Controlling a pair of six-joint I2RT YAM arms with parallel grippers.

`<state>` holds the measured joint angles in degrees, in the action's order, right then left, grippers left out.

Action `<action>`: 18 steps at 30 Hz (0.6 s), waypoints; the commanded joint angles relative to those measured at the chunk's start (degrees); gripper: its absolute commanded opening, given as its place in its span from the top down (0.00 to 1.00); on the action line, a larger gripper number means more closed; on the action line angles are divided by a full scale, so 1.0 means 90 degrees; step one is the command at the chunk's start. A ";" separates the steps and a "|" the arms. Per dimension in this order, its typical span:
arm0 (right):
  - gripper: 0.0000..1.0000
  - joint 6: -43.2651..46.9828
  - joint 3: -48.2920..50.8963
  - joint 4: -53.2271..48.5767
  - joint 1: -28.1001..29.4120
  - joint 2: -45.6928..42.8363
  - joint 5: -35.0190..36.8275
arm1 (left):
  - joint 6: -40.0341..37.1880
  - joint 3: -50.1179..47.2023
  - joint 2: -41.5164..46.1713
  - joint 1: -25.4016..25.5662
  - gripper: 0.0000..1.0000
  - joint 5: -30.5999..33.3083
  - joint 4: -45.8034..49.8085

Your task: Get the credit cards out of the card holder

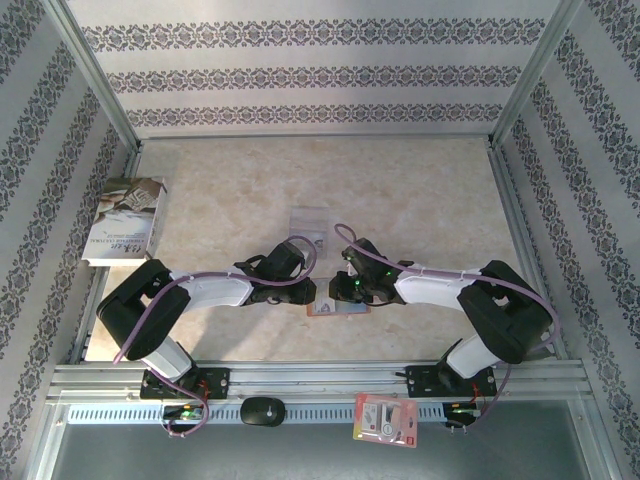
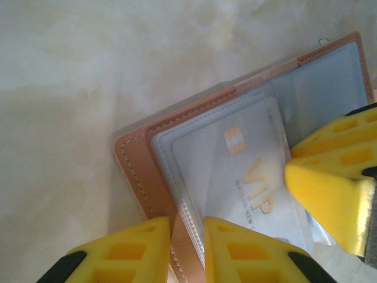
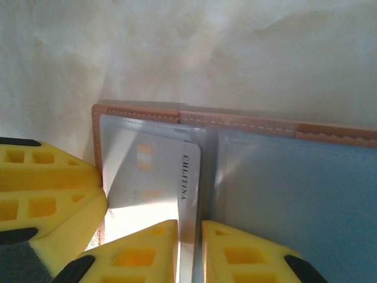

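- Table: card holder lies open near the front edge, between both arms.
- Left gripper is part open over the holder's leather edge.
- Right gripper is closing on a credit card that sits partly in its clear pocket.
- Step looks like card extraction. Next move needs a straight outward pull with the holder held down.

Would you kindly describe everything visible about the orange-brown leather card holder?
The orange-brown leather card holder lies open and flat on the pale marbled table, white stitching along its rim, grey-blue clear pockets inside. A pale grey-white credit card marked VIP sticks partly out of one pocket. The left gripper is part open over the holder's edge; the right gripper is closing on that card.
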<state>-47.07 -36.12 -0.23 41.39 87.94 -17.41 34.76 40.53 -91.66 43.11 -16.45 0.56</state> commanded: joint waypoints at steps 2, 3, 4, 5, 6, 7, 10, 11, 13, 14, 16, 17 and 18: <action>0.88 -0.0206 0.0196 0.0566 -0.0037 0.0104 -0.0372 | 0.0069 -0.0136 -0.0246 0.0067 0.79 -0.0059 0.0103; 0.90 -0.0229 0.0235 0.0623 -0.0039 0.0088 -0.0397 | 0.0073 -0.0145 -0.0247 0.0063 0.79 -0.0050 0.0104; 0.93 -0.0268 0.0284 0.0713 -0.0051 0.0084 -0.0449 | 0.0078 -0.0144 -0.0229 0.0069 0.79 -0.0042 0.0100; 0.94 -0.0293 0.0315 0.0765 -0.0065 0.0075 -0.0475 | 0.0074 -0.0152 -0.0217 0.0060 0.79 -0.0027 0.0118; 0.97 -0.0324 0.0336 0.0833 -0.0060 0.0073 -0.0504 | 0.0073 -0.0159 -0.0191 0.0053 0.79 -0.0001 0.0133; 1.00 -0.0336 0.0349 0.0846 -0.0061 0.0063 -0.0484 | 0.0075 -0.0175 -0.0165 0.0044 0.79 0.0030 0.0139; 1.00 -0.0381 0.0426 0.0845 -0.0075 -0.0098 -0.0296 | 0.0089 -0.0207 -0.0100 0.0035 0.78 0.0064 0.0135; 1.00 -0.0377 0.0437 0.0768 -0.0067 -0.0163 -0.0199 | 0.0084 -0.0212 -0.0100 0.0027 0.78 0.0060 0.0133; 1.00 -0.0368 0.0497 0.0573 -0.0098 -0.0335 0.0052 | 0.0100 -0.0211 -0.0126 0.0024 0.78 0.0061 0.0131; 1.00 -0.0366 0.0545 0.0501 -0.0118 -0.0404 0.0137 | 0.0093 -0.0221 -0.0129 0.0024 0.79 0.0060 0.0132; 1.00 -0.0388 0.0668 0.0377 -0.0156 -0.0579 0.0304 | 0.0085 -0.0245 -0.0124 0.0017 0.79 0.0061 0.0133; 1.00 -0.0393 0.0719 0.0351 -0.0181 -0.0650 0.0353 | 0.0091 -0.0256 -0.0126 0.0014 0.79 0.0061 0.0127; 1.00 -0.0397 0.0768 0.0316 -0.0187 -0.0724 0.0392 | 0.0087 -0.0265 -0.0127 0.0001 0.79 0.0058 0.0133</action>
<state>-49.84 -30.74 4.51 40.23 83.40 -16.91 34.94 40.12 -91.61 43.09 -16.36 -0.01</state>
